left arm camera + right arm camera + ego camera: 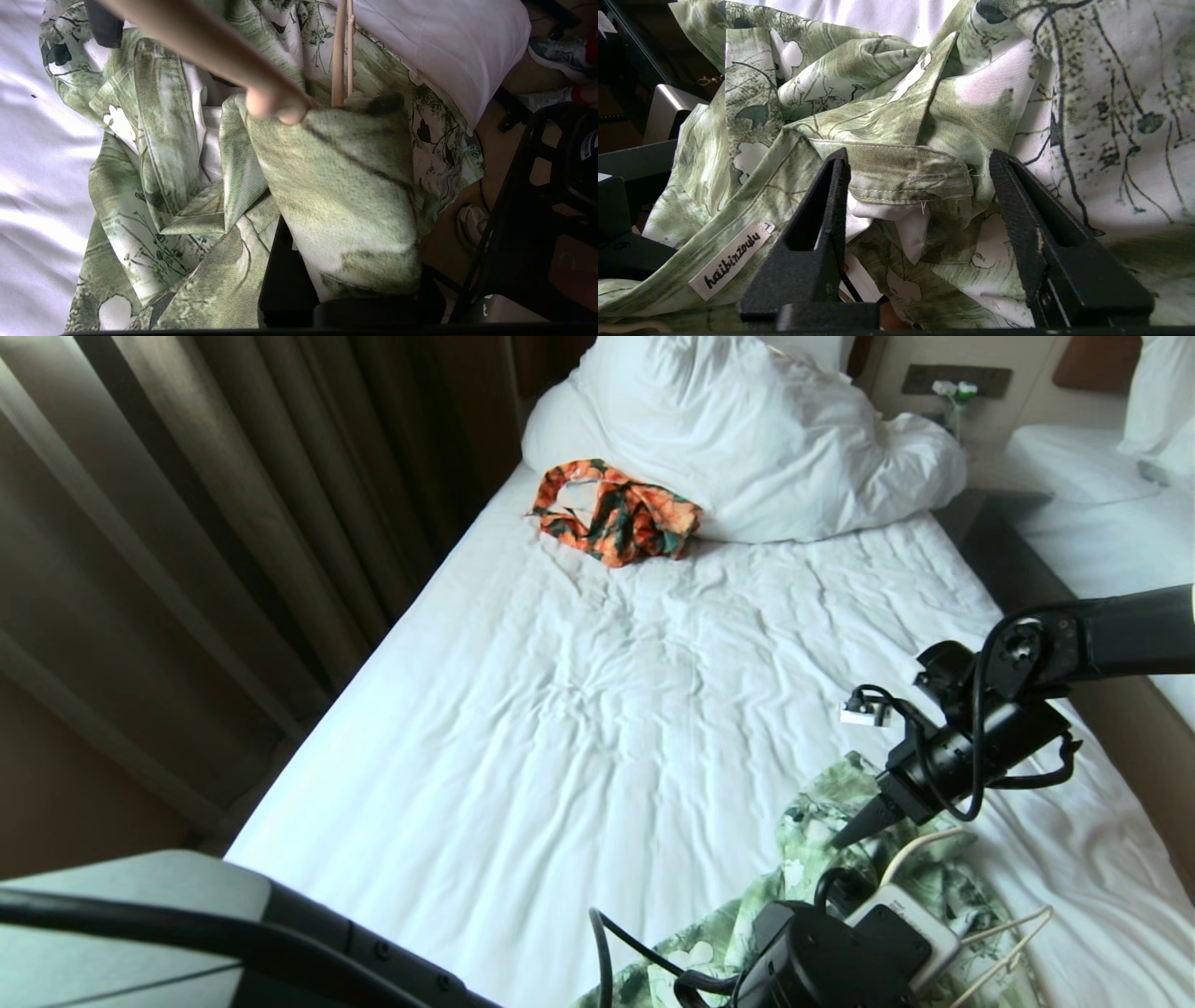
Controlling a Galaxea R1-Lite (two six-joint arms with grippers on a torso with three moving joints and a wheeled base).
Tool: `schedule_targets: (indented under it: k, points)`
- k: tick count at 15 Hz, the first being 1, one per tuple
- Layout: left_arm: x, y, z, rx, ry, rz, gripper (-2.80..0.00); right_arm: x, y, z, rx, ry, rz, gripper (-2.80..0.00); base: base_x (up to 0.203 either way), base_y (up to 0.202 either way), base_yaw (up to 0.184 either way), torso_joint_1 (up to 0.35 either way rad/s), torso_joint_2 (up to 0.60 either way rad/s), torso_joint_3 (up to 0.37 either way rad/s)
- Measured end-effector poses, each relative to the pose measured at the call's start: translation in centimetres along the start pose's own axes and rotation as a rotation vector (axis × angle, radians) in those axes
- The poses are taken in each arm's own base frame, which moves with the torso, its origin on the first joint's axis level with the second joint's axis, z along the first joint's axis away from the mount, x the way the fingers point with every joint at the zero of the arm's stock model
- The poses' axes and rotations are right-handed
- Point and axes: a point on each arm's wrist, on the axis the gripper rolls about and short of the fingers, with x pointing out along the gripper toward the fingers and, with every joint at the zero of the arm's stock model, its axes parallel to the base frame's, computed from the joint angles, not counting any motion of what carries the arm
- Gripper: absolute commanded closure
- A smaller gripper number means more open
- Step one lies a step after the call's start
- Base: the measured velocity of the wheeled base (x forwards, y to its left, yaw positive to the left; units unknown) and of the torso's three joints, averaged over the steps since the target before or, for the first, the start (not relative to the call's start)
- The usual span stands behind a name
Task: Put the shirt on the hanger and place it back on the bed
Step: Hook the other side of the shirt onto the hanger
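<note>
Shirt collar fold between right pincer fingers | spread | left pincer clamping shirt

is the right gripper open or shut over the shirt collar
Open. In the right wrist view the right gripper has its two black fingers spread wide, with the green floral shirt's collar in the gap, not pinched.

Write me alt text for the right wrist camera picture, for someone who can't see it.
The right gripper hangs with its two black jaws open over the crumpled green floral shirt, straddling a folded band of the fabric. A white brand label is sewn into the shirt beside one jaw, and a strip of white bed shows beyond the cloth.
</note>
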Motion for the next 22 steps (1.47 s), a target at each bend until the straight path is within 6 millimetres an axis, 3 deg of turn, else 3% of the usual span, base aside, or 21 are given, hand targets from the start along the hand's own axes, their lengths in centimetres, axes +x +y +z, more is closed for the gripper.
schedule_targets:
  k: [12,22]
  points:
    - [0.0,0.0,0.0,0.002,0.001,0.0,0.0,2.4,1.4,0.0,-0.024,0.062,0.049,-2.8,0.0,0.0,0.0,0.0,0.0,0.0]
    - [0.1,0.1,-0.2,0.0,0.008,0.003,0.0,1.9,3.9,-0.4,-0.057,0.08,0.078,-2.8,0.0,0.0,0.0,0.0,0.0,0.0]
